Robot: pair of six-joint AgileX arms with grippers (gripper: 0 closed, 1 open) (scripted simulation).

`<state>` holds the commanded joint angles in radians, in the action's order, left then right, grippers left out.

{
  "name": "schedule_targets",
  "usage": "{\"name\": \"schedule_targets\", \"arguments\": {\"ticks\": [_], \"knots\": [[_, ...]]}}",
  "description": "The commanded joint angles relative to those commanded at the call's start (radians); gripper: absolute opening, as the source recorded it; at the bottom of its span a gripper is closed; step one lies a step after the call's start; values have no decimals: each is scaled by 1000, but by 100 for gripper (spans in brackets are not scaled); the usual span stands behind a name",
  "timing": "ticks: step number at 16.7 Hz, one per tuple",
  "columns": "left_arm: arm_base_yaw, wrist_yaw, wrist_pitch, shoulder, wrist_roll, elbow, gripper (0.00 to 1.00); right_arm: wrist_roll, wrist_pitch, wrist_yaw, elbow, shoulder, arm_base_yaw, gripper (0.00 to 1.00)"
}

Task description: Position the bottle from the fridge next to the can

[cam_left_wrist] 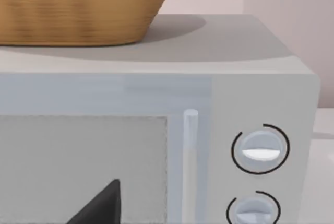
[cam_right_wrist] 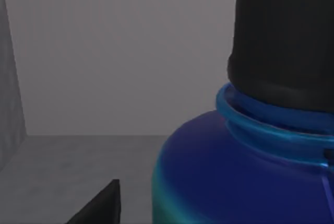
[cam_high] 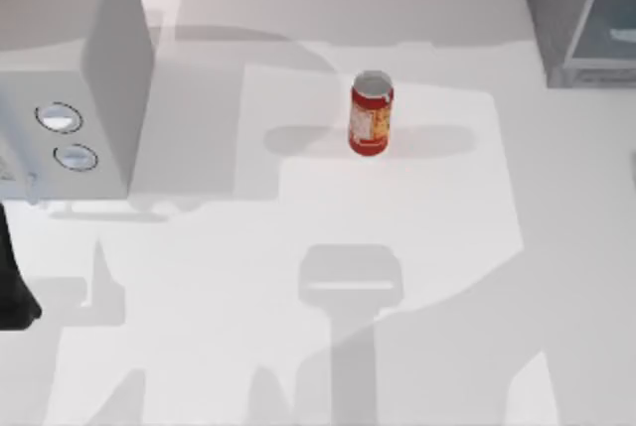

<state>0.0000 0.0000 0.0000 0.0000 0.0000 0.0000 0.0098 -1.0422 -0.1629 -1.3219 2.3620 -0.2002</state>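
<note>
The red can (cam_high: 371,115) with a silver top stands upright in the middle of the table's far half. The grey fridge (cam_high: 581,9) sits at the far right corner. In the right wrist view the bottle (cam_right_wrist: 245,177) is very close, with a blue shoulder and a black screw cap, standing on a grey floor with grey walls (cam_right_wrist: 120,51) around it. A black part of my right gripper (cam_right_wrist: 99,205) shows just beside the bottle. My left arm (cam_high: 12,287) is parked at the table's left edge, facing the grey box with two dials (cam_left_wrist: 258,151).
The grey box with two round dials (cam_high: 70,88) fills the far left corner, and a wicker basket (cam_left_wrist: 78,4) rests on top of it. White tabletop (cam_high: 328,277) stretches between the can and the front edge.
</note>
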Motion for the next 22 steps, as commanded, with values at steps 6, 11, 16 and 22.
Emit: {"name": "schedule_targets", "arguments": {"ticks": [6,11,16,22], "knots": [[0,0,0,0,0,0,100,0,0,0,0,0,0,77],[0,0,0,0,0,0,100,0,0,0,0,0,0,40],[0,0,0,0,0,0,100,0,0,0,0,0,0,2],[0,0,0,0,0,0,100,0,0,0,0,0,0,0]]}}
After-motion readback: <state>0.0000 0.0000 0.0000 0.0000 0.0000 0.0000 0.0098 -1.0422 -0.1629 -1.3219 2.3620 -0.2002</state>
